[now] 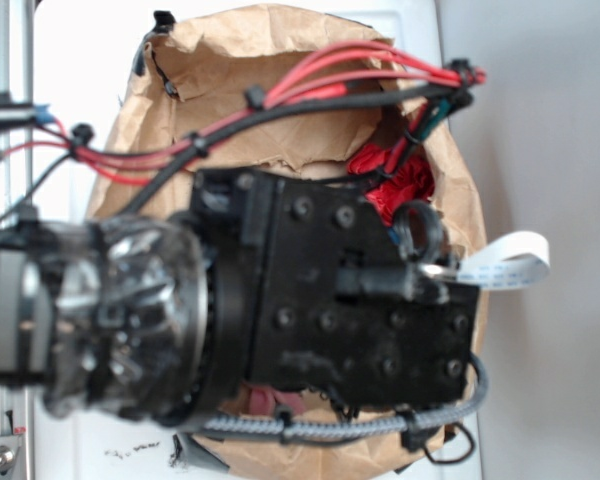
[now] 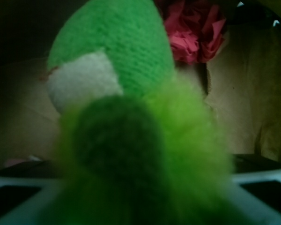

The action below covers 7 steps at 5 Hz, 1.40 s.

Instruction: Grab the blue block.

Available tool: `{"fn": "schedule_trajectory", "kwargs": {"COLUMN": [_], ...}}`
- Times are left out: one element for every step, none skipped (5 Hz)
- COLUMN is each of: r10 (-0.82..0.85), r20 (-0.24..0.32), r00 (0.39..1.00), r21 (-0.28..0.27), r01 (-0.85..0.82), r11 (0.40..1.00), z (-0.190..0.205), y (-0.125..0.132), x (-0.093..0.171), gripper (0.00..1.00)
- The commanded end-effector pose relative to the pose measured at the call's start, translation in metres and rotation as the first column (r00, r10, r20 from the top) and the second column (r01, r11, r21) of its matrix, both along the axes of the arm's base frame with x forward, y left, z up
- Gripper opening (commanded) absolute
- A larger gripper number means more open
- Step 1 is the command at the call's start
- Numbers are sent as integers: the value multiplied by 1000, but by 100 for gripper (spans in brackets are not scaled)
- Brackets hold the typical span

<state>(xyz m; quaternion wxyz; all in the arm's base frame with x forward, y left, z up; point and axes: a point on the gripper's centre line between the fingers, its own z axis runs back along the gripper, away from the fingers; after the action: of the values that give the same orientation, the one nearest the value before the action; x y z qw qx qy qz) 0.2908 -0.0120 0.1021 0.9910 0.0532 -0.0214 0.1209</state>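
Flat blue slab nowhere visible; not grabbed. Fuzzy green plush toy (image 2: 131, 140) fills wrist view inside brown paper bag (image 1: 280, 50). Finger opening impossible to tell

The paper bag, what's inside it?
Inside the paper bag sit a green plush toy and a red ruffled ball. The robot arm covers most of the bag, so no blue block shows, and the tool is hidden.

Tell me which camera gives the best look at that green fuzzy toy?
The wrist view. The green plush toy fills most of it, close and blurry, with a white patch. In the exterior view the robot's arm blocks the paper bag, so the toy isn't visible.
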Motion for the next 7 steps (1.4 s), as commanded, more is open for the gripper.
{"fn": "schedule_trajectory", "kwargs": {"r10": [-233,-276,-229,-141,-48,43,117], "r20": [91,109,137,149,145,162,184], "r00": [968,955,964,979,988,986,976], "r21": [-133,-123,-116,-80,-2,43,17], "r01": [244,288,245,154,48,-50,-122], "r11": [961,950,962,985,999,998,992], "z": [14,4,16,24,17,10,5], "y": [-18,-16,-5,8,25,39,42], "x": [-7,-15,-15,-7,4,15,28], "gripper": [0,100,100,100,100,100,100]}}
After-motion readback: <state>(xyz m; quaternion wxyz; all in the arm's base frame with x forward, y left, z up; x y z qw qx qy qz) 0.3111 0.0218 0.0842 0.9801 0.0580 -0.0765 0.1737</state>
